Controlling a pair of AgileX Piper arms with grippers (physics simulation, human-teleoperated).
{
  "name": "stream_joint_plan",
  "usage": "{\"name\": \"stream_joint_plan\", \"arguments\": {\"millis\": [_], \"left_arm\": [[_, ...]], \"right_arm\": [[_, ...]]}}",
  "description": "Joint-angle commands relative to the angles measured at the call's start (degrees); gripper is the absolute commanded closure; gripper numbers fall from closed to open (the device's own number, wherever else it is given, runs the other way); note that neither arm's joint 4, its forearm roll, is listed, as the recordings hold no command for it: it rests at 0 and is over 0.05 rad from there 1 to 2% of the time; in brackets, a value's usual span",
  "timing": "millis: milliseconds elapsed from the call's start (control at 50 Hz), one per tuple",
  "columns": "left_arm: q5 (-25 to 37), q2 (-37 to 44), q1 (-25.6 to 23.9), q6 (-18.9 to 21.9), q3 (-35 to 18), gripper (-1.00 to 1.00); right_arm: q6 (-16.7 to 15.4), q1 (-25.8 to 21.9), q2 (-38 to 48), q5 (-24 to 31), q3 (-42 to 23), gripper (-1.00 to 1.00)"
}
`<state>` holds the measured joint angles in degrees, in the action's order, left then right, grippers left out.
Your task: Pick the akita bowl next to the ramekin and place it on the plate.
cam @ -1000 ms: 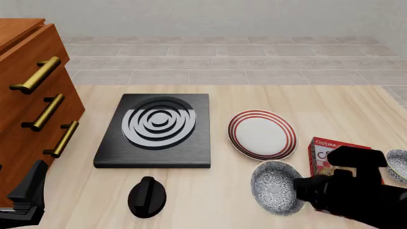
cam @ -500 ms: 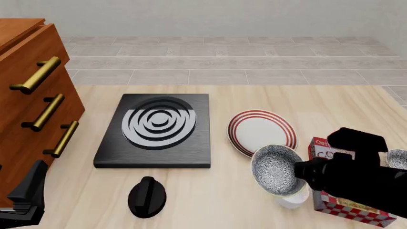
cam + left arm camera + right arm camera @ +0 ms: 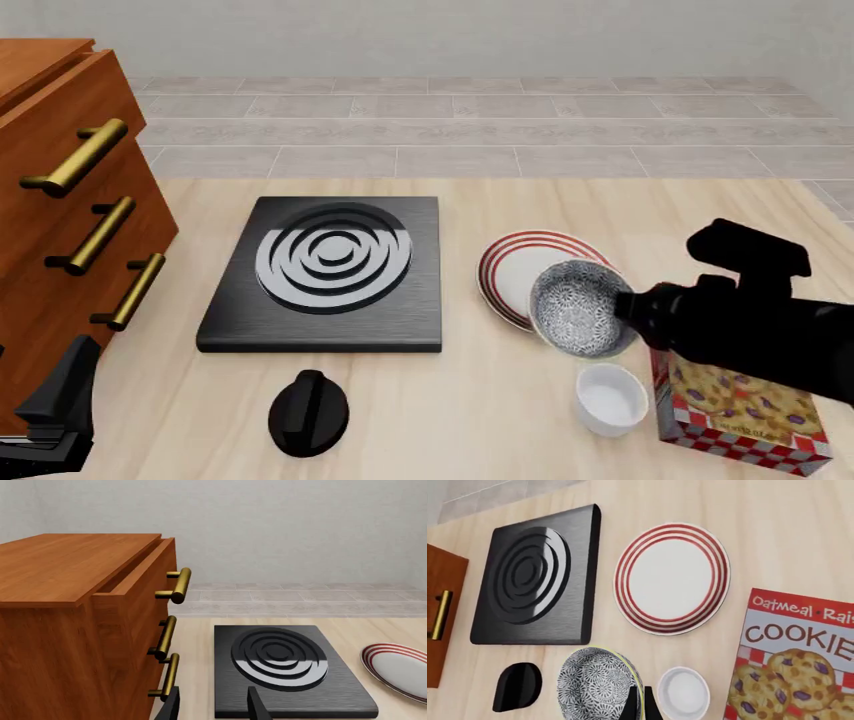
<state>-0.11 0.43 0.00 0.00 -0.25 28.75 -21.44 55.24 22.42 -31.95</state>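
Bowl first: I have the akita bowl (image 3: 581, 308) pinched by its rim in the right gripper (image 3: 641, 705) — the fingers are closed on the rim in the right wrist view, one on each side of the wall. It is off the table and tipped, its speckled inside facing left in the front view, overlapping the near right edge of the plate (image 3: 529, 277). The ramekin (image 3: 611, 398) stands upright on the table below the bowl, just beside the cookie box (image 3: 738, 410), which lies flat on its right. My right arm hides part of that box. On the left, the left gripper (image 3: 212, 707) hangs with its fingers spread and nothing between them, near the wooden drawer unit (image 3: 67, 200). The black burner plate (image 3: 327, 272) lies left of the plate, a black knob (image 3: 308, 412) in front of it.
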Motion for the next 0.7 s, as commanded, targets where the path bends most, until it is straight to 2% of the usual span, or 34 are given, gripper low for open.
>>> {"name": "stream_joint_plan", "arguments": {"millis": [20, 700], "left_arm": [[0.0, 0.0, 0.0, 0.0, 0.0, -1.00], [0.0, 0.0, 0.0, 0.0, 0.0, -1.00]], "right_arm": [[0.2, 1.5, 3.0, -2.1, -2.3, 1.00], [-0.5, 5.1, 15.4, -12.6, -3.8, 1.00]]}}
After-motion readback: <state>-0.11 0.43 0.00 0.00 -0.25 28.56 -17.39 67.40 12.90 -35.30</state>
